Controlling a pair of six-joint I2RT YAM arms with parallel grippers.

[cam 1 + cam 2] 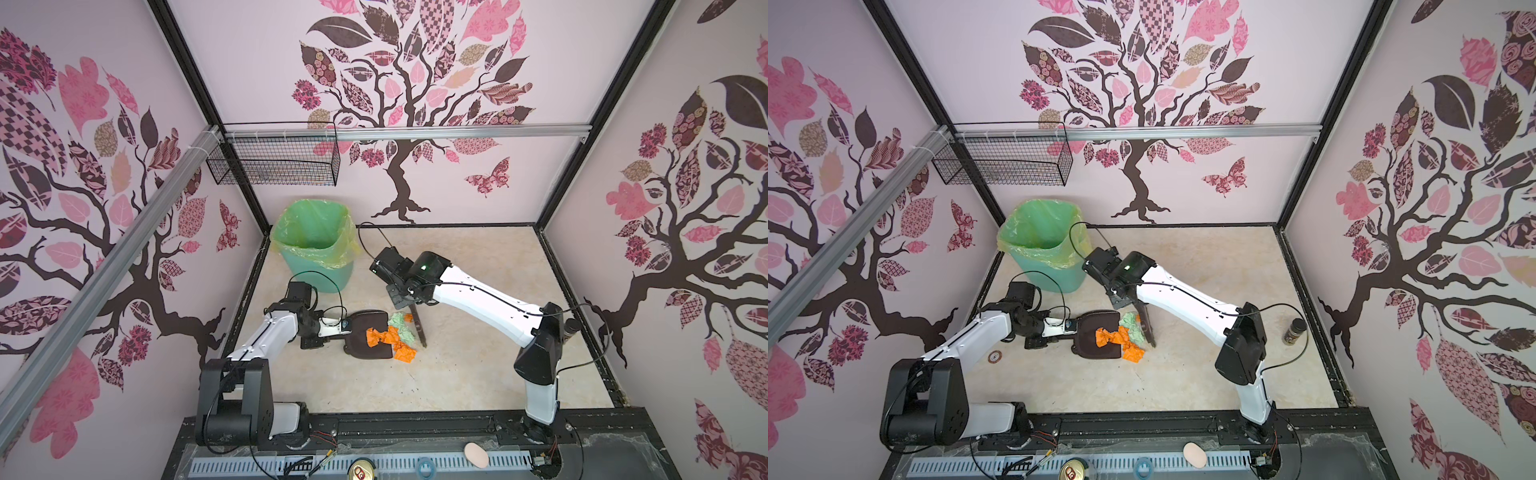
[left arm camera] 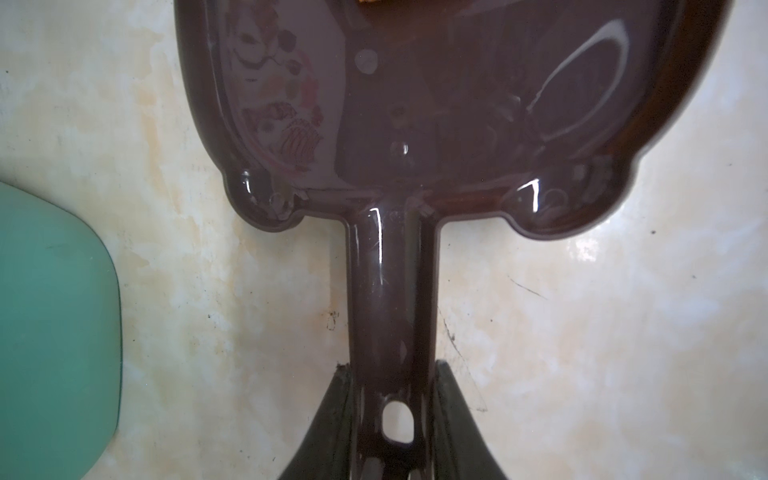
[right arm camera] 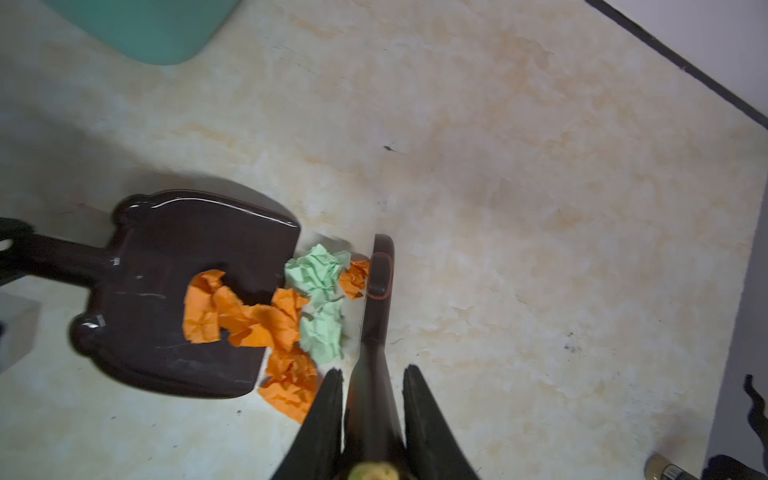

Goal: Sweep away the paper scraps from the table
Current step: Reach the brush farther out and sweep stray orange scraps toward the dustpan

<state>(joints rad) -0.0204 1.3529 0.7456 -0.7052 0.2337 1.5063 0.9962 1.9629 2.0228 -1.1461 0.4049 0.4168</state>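
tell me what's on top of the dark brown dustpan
Crumpled orange paper scraps lie on the dustpan near its front edge; pale green wads sit off it. Anything beneath the orange paper is covered.

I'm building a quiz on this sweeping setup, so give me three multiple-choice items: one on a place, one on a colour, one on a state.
1. Where on the table does the green bin stand?
A. Far left corner
B. Far right corner
C. Near edge, middle

2. What colours are the paper scraps?
A. Blue and yellow
B. Orange and pale green
C. Red and white

3. What state is the left gripper in?
A. Open above the table
B. Shut on the dustpan handle
C. Shut on a paper scrap

Answers: 1 A, both top views show the bin in the far left corner; 2 B, the wads at the dustpan's lip are orange and pale green; 3 B, in the left wrist view its fingers press the handle from both sides.
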